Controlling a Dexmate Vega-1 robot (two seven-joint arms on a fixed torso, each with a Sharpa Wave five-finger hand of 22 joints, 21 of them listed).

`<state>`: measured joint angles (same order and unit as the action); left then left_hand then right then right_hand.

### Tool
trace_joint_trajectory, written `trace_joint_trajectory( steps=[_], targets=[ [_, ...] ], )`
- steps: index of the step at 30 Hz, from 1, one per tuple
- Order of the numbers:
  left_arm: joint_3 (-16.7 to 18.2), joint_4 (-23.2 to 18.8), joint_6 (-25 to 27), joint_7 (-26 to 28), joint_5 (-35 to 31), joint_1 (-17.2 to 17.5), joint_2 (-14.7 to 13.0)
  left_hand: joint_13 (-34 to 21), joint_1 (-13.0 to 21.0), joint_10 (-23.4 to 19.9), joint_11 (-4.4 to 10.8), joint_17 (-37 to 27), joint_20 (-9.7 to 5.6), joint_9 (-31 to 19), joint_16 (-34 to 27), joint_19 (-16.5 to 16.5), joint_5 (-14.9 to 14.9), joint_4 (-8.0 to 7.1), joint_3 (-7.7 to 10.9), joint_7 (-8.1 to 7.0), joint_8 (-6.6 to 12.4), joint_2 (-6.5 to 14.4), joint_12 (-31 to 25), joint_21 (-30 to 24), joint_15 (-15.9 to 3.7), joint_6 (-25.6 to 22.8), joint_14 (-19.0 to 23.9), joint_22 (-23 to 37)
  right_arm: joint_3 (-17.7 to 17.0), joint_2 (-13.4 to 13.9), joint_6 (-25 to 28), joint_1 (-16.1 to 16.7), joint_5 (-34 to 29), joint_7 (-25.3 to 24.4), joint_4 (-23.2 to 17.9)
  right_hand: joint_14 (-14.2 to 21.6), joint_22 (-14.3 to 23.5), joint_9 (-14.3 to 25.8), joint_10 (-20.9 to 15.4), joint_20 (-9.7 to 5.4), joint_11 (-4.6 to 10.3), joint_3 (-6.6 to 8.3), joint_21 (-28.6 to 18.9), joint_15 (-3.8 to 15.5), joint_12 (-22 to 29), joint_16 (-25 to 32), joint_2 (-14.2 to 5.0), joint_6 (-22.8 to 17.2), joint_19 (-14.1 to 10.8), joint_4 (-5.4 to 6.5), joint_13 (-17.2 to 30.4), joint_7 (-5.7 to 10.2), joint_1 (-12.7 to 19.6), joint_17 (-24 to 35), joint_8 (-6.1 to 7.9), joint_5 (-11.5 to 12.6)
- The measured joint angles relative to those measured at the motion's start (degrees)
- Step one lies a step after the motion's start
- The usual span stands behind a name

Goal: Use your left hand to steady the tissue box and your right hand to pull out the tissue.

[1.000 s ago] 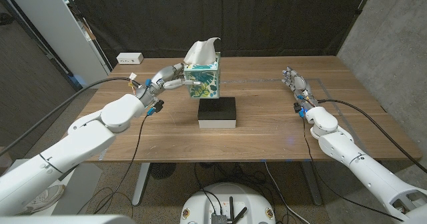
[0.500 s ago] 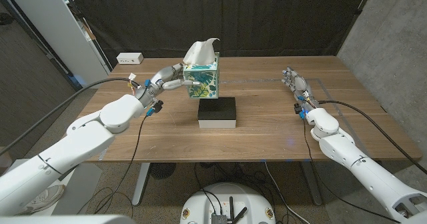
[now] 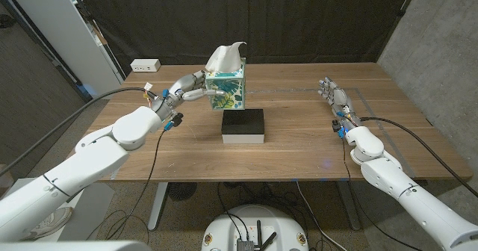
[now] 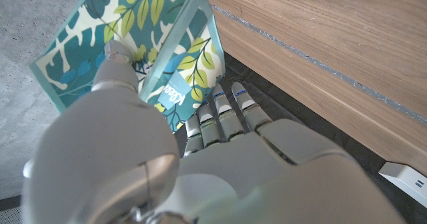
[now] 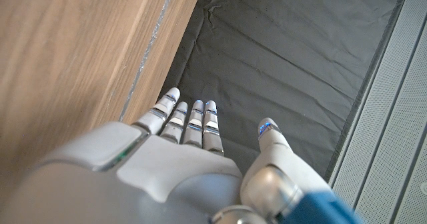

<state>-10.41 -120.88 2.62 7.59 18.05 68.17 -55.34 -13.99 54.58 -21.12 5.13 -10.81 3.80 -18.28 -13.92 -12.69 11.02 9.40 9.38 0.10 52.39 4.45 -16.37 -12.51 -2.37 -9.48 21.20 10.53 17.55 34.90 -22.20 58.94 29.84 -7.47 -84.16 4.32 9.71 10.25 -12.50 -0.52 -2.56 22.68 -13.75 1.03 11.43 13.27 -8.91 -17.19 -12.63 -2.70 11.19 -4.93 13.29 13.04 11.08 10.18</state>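
Left hand: we see our left hand gripping the tissue box, thumb and fingers on its sides.
Right hand: our right hand holds nothing, fingers extended, well apart from the box.
Tissue box: held in the air above the black block mid-desk, tissue sticking up.

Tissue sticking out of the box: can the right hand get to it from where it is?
Probably yes. The right hand is open, far off to the side, and only bare table lies between it and the tissue; the left hand grips the box's other side.

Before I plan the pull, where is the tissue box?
In the head view the tissue box is in the air over the table's middle, above the black block, held on its left side by the left hand.
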Motion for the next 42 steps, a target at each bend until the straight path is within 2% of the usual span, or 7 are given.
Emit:
trace_joint_trajectory(
  steps=[3, 7, 9, 16, 17, 18, 42],
  targets=[
    [-0.2, -0.2, 0.0, 0.2, -0.5, 0.1, 0.1, -0.3, 0.1, -0.3, -0.01, 0.0, 0.0, 0.0, 0.0, 0.0, 0.0, 0.17, 0.17, 0.0, 0.0, 0.2, -0.4, 0.0, 0.0, 0.0, 0.0, 0.0, -0.4, 0.2, -0.8, 1.2, 0.0, -0.5, -1.0, 0.0, 0.0, 0.0, 0.0, 0.0, 0.0, 0.0, 0.0, 0.0, 0.0, 0.0, 0.0, 0.0, 0.0, 0.0, 0.0, 0.0, 0.0, 0.0, 0.0, 0.0],
    [-0.3, -0.4, 0.0, 0.2, -0.5, 0.1, 0.1, -0.5, 0.1, -0.3, -0.01, 0.0, 0.0, 0.0, 0.4, 0.0, -0.2, 0.23, 0.23, 0.0, 0.0, 0.2, -0.4, 0.0, -0.13, 0.0, -0.1, 0.0, -0.4, 0.2, -1.4, 1.2, 0.1, -0.9, -1.0, 0.0, 0.0, 0.0, 0.0, 0.0, 0.0, 0.0, 0.0, 0.0, 0.0, 0.0, 0.0, 0.0, 0.0, 0.0, 0.0, 0.0, 0.0, 0.0, 0.0, 0.0],
    [-0.4, -0.5, -0.2, 0.5, -1.4, 0.2, 0.2, -0.8, 0.1, -0.3, -0.01, 0.0, 0.0, 0.0, 0.4, 0.0, -0.2, 0.27, 0.27, 0.0, 0.0, 0.2, -0.4, 0.0, -0.21, 0.0, -0.2, 0.0, -1.4, 0.6, -1.9, 3.9, 0.0, -1.4, -3.1, 0.0, 0.0, 0.0, 0.0, 0.0, 0.0, 0.0, 0.0, 0.0, 0.0, 0.0, 0.0, 0.0, 0.0, 0.0, 0.0, 0.0, 0.0, 0.0, 0.0, 0.0],
    [-0.4, -0.7, -0.2, 0.5, -1.4, 0.5, 0.4, -1.3, 0.0, -0.3, -0.01, 0.0, 0.0, 0.0, 0.4, 0.0, -0.2, 0.47, 0.48, -0.11, 0.0, 0.3, -0.4, 0.0, -0.21, 0.1, -0.2, 0.0, -1.4, 0.6, -2.7, 3.9, -0.4, -2.6, -3.1, 0.0, 0.0, 0.0, 0.0, 0.0, 0.0, 0.0, 0.2, 0.0, 0.0, 0.0, 0.0, 0.0, 0.0, 0.0, 0.0, 0.0, 0.0, 0.0, 0.0, 0.0],
    [-0.4, -0.7, -0.7, 0.6, -2.1, 0.6, 0.4, -1.3, 0.0, -0.3, -0.01, 0.0, 0.0, 0.0, 0.5, 0.0, -0.2, 0.47, 0.48, -0.11, 0.0, 0.3, -0.4, 0.0, -0.19, 0.1, -0.2, 0.0, -2.7, 1.0, -2.8, 7.5, -0.5, -2.7, -6.0, 0.0, 0.0, 0.0, 0.0, 0.0, 0.0, 0.0, 0.2, 0.0, 0.0, 0.0, 0.0, 0.0, 0.0, 0.0, 0.0, 0.0, 0.0, 0.0, 0.0, 0.0],
    [-0.4, -0.7, -0.7, 0.7, -2.2, 0.6, 0.4, -1.3, 0.0, -0.2, -0.03, 0.0, 0.0, 0.0, 0.8, 0.0, -0.2, 0.47, 0.48, -0.11, 0.0, 0.3, -0.4, 0.0, -0.07, 0.1, -0.4, 0.0, -2.9, 1.0, -2.8, 8.1, -0.5, -2.7, -6.4, 0.0, 0.0, 0.0, 0.0, 0.0, 0.0, 0.0, 0.2, 0.0, 0.0, 0.0, 0.0, 0.0, 0.0, 0.0, 0.0, 0.0, 0.0, 0.0, 0.0, 0.0],
    [1.3, -1.1, -1.2, 1.6, -3.2, 3.0, 0.8, -2.4, 0.4, 0.4, -0.38, -0.3, 0.0, 0.0, 0.8, 0.0, -0.2, 0.71, 0.72, -0.12, 0.0, 0.6, -0.4, 0.0, 0.0, 0.1, -0.4, 0.0, -5.4, 0.5, -4.4, 15.8, -3.2, -6.6, -13.2, 0.0, 0.0, 0.0, 0.0, 0.01, 0.0, 0.48, 0.7, 0.0, 0.0, 0.0, 0.0, 0.0, 0.0, -0.47, 0.0, 0.0, 0.0, 0.0, 0.0, 0.0]
  ],
)
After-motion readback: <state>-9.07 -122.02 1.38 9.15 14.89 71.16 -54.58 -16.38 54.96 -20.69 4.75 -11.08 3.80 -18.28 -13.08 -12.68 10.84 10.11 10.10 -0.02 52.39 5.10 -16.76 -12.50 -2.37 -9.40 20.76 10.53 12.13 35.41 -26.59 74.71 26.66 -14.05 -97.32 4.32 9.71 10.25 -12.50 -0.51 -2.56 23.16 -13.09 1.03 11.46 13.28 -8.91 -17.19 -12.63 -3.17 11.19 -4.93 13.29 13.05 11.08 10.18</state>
